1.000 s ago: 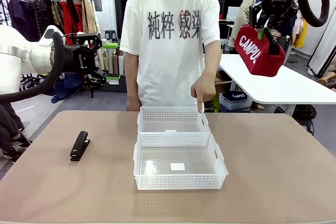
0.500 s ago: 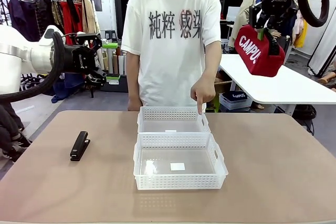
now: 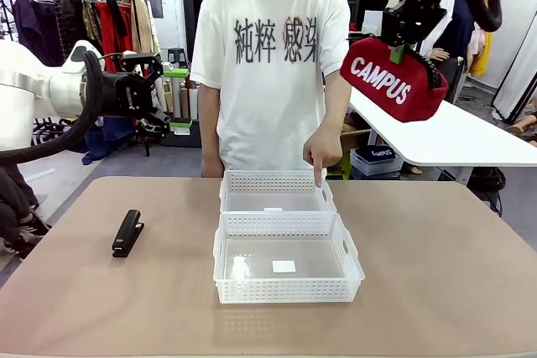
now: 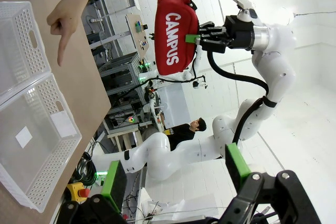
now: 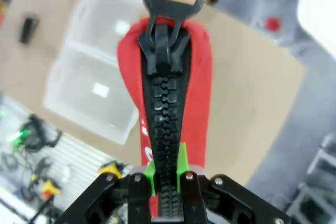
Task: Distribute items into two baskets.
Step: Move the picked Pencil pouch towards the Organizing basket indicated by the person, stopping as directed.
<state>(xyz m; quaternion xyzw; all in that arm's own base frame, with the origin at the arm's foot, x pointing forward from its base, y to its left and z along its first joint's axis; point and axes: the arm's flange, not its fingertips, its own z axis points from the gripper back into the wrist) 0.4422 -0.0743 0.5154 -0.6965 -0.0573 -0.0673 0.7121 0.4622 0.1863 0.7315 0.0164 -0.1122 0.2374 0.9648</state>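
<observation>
Front view — red pouch held high in the right jaws

Seen from the front, the pouch (image 3: 393, 80) is soft red fabric, rounded and a little swollen, with white "CAMPUS" letters. The right wrist view shows its black toothed zip, with a ring-shaped puller at the end. The right jaws are closed tight on the zip edge, with a green pad pressing from each side. The pouch therefore hangs below them in the air, high over the counter (image 3: 436, 274) and well apart from both baskets.

Compared with a second ago, the pouch has moved toward the middle and has turned — the whole word is now readable, where before its end was cut off. The stapler (image 3: 127, 232), black and slim, lies flat on the left side of the counter, as before.

The two baskets are white plastic with lattice walls and clear bottoms, and they touch each other: the far basket (image 3: 277, 180) and the near basket (image 3: 285, 289). The person's hand (image 3: 323, 150) points one finger down at the right rim of the far basket, the same as earlier. The left jaws stand wide open and hold nothing, high at the back left of the counter.
</observation>
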